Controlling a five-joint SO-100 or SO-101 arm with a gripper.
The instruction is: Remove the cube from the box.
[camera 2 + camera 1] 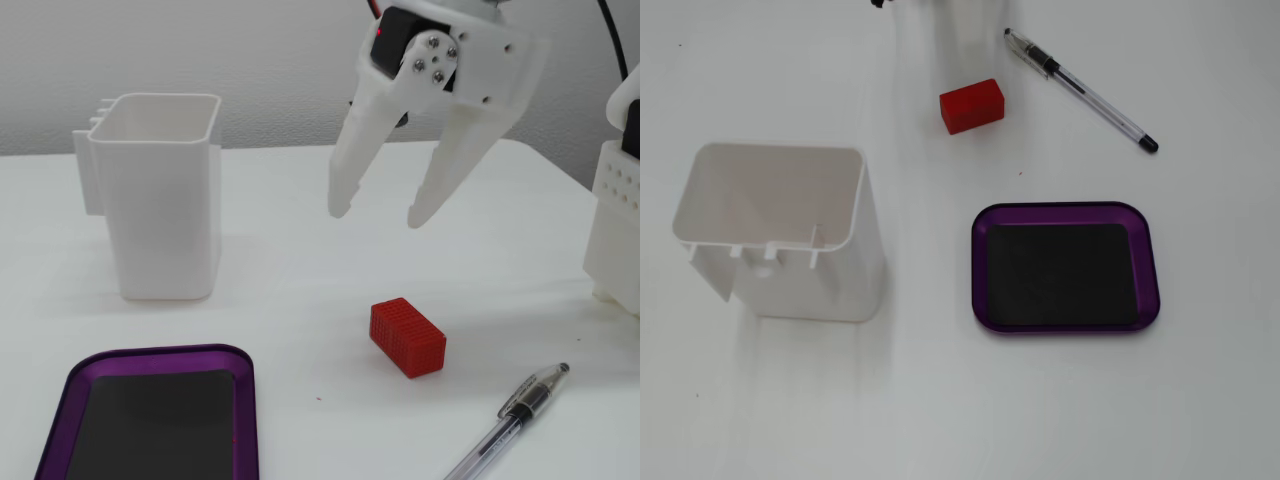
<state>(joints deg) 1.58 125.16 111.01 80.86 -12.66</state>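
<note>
The red cube (972, 105) lies on the white table outside the box, above it in a fixed view; it also shows in the other fixed view (407, 337), at centre right. The box (1150, 270) is a shallow purple tray with a black bottom, and nothing lies in it; it also shows at the lower left (240, 385). My gripper (377, 214) is open and empty, hanging in the air above and behind the cube, fingers pointing down. The gripper just shows at the top edge in the top-down fixed view.
A tall white open-topped container (780, 235) (160, 200) stands left of the tray. A clear ballpoint pen (1080, 88) (505, 425) lies beside the cube. A white part of the arm base (615, 220) stands at the right edge.
</note>
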